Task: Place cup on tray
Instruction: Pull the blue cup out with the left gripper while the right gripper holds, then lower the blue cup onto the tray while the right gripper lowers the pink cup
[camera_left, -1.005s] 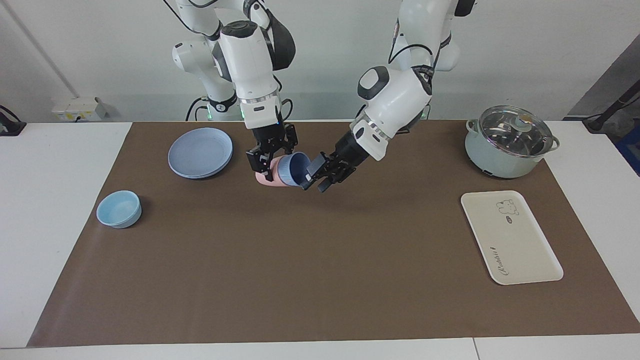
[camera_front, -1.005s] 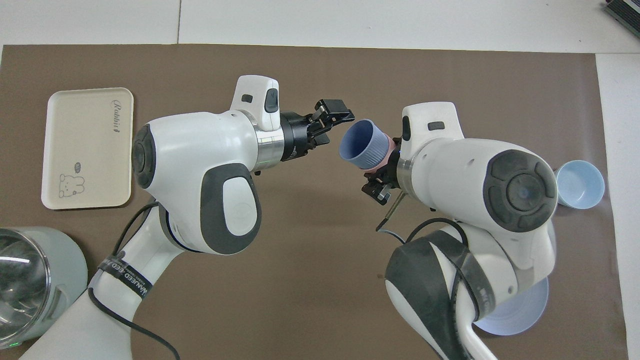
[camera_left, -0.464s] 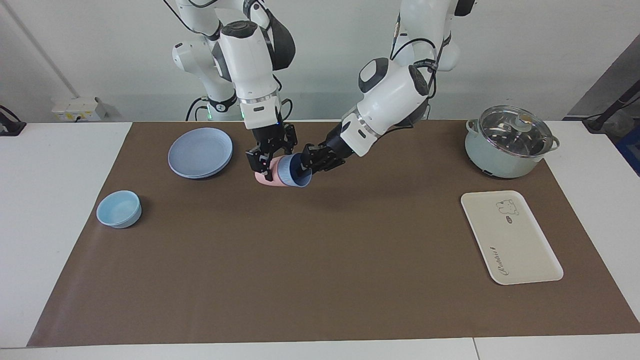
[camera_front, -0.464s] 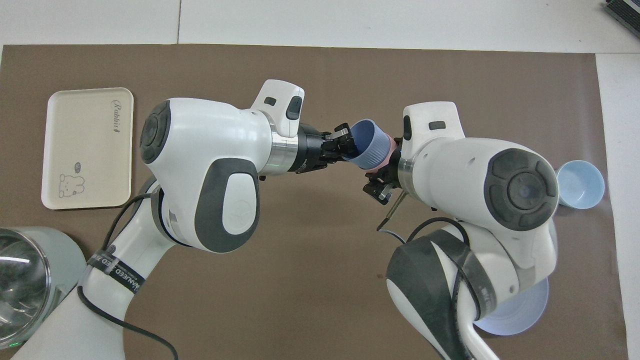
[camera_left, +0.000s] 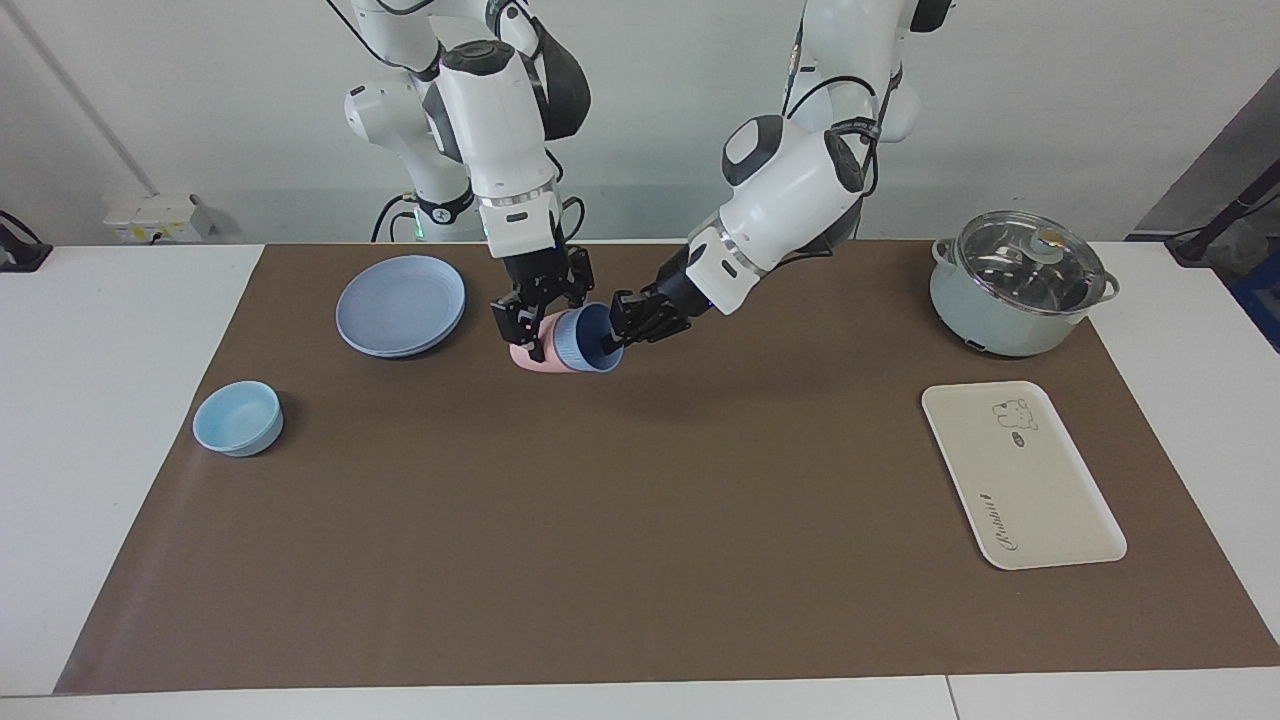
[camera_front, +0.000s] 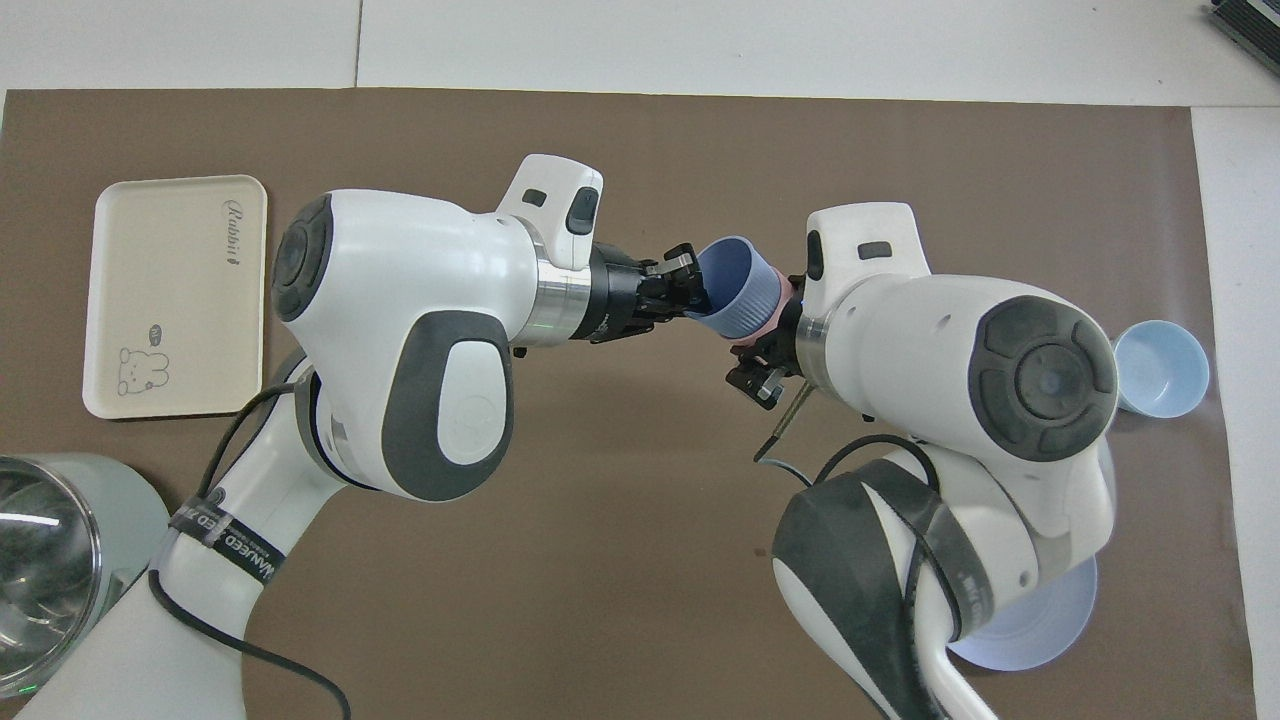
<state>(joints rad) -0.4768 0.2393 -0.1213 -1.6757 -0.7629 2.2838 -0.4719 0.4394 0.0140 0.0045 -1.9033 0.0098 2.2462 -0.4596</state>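
The periwinkle cup (camera_left: 583, 340) (camera_front: 742, 296) is nested in a salmon-pink cup (camera_left: 525, 358) (camera_front: 789, 292); both are tilted in the air over the mat's middle. My right gripper (camera_left: 537, 322) (camera_front: 772, 330) is shut on the pink cup. My left gripper (camera_left: 612, 332) (camera_front: 690, 286) is closed on the periwinkle cup's rim, one finger inside its mouth. The cream tray (camera_left: 1040, 500) (camera_front: 170, 290) lies flat at the left arm's end of the table, with nothing on it.
A round blue plate (camera_left: 400, 305) (camera_front: 1030, 640) and a light-blue bowl (camera_left: 238, 418) (camera_front: 1160, 368) sit toward the right arm's end. A lidded pale-green pot (camera_left: 1020, 285) (camera_front: 50, 560) stands near the tray, nearer to the robots.
My left gripper moved from beside the nested cups onto the periwinkle cup's rim and closed on it. My right gripper has kept the pink cup in place.
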